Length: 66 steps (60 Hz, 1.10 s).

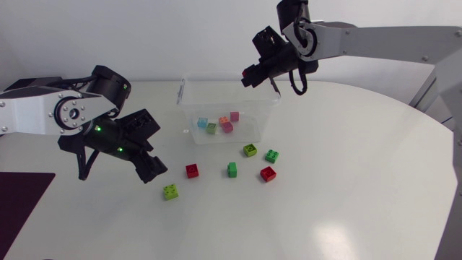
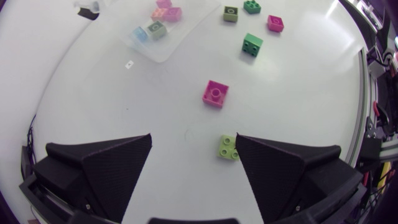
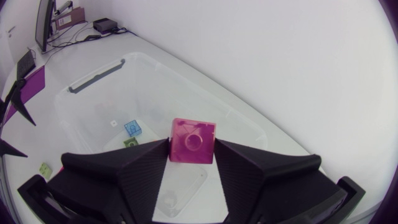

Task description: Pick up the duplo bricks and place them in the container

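Release is the step in hand, as I judge it: my right gripper point(image 3: 193, 163) is clamped on a square magenta plastic duplo brick point(image 3: 193, 140), both fingers pressing its sides, and hangs above the far edge of the clear plastic container point(image 1: 189, 85), where several pastel bricks point(image 1: 227, 127) lie on the floor. The next move calls for lowering a little inside the container's walls and parting the fingers. My left gripper point(image 2: 194, 142) hovers in front of the container, fingers spread wide and empty, with a lime-green brick point(image 2: 229, 147) just beside one finger; five more loose bricks point(image 1: 232, 169) lie nearer the container's front wall.
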Each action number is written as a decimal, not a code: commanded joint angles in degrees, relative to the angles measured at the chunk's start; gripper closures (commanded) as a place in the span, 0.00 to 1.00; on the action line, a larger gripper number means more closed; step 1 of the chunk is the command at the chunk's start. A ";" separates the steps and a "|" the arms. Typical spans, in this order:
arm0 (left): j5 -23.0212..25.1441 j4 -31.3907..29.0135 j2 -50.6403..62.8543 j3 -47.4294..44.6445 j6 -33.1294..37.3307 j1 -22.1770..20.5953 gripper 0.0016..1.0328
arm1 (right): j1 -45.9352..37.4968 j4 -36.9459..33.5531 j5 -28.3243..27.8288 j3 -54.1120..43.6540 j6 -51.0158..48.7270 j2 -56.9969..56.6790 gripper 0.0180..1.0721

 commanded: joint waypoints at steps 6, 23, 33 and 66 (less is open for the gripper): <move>0.47 -4.55 3.33 -0.74 5.08 -3.48 0.09 | 0.58 -1.41 1.10 4.57 2.96 2.96 0.05; -2.17 -7.27 11.60 2.69 8.68 -6.38 0.11 | 0.49 -1.85 -0.21 -13.36 -0.20 -13.04 0.05; -2.96 -8.42 16.52 5.77 10.26 -6.11 0.16 | 0.31 -3.25 -1.44 -28.74 -3.45 -23.06 0.05; -2.69 -9.47 20.21 8.58 9.74 -5.68 0.85 | 5.15 -4.39 6.03 -45.17 4.37 -20.95 0.05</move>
